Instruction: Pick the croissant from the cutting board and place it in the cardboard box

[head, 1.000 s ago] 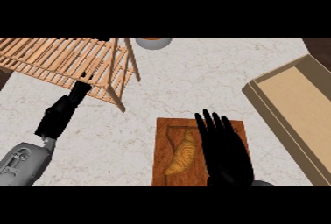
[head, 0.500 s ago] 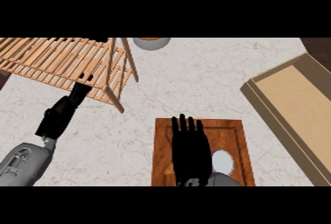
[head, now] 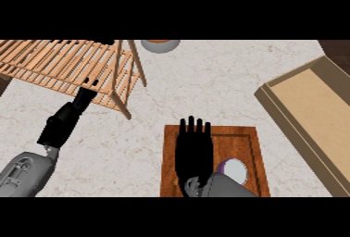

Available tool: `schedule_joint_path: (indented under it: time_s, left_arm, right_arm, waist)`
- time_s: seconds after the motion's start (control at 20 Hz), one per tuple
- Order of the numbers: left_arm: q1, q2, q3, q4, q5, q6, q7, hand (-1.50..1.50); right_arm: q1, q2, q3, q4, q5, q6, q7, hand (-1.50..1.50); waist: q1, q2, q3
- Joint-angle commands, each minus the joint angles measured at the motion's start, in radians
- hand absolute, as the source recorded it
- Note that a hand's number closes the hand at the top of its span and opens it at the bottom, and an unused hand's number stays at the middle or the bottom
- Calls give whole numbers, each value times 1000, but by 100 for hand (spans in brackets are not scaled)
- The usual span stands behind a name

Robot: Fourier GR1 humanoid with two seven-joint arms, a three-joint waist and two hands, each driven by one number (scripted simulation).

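My right hand (head: 193,148) lies flat over the wooden cutting board (head: 252,143) at the lower middle of the head view, fingers straight and pointing away from me. It covers the spot where the croissant lay, so the croissant is hidden. The cardboard box (head: 308,109) stands at the right edge, long and open-topped. My left hand (head: 68,118) rests at the left, its fingers reaching the edge of a wooden rack.
A slatted wooden dish rack (head: 68,65) fills the upper left. A grey bowl (head: 160,45) sits at the top middle. The right forearm (head: 229,183) covers the board's near end.
My right hand has moved left from beside the croissant to directly over it, hiding it. Since half a second ago it has barely shifted. The left hand has not moved.
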Motion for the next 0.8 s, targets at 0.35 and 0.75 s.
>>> schedule_joint_path:
  time_s: [0.35, 0.75]
  left_arm:
    - [-38, -21, -7, -99, -30, 6, -59, 0]
    - [-39, -17, 7, -120, -34, 12, -46, 0]
  right_arm:
    - [-31, 33, 16, 108, -1, 78, 247, -150]
    - [-27, 33, -3, 132, -24, 28, 214, -150]
  waist:
    - [-6, -14, 16]
    - [-7, -13, 17]
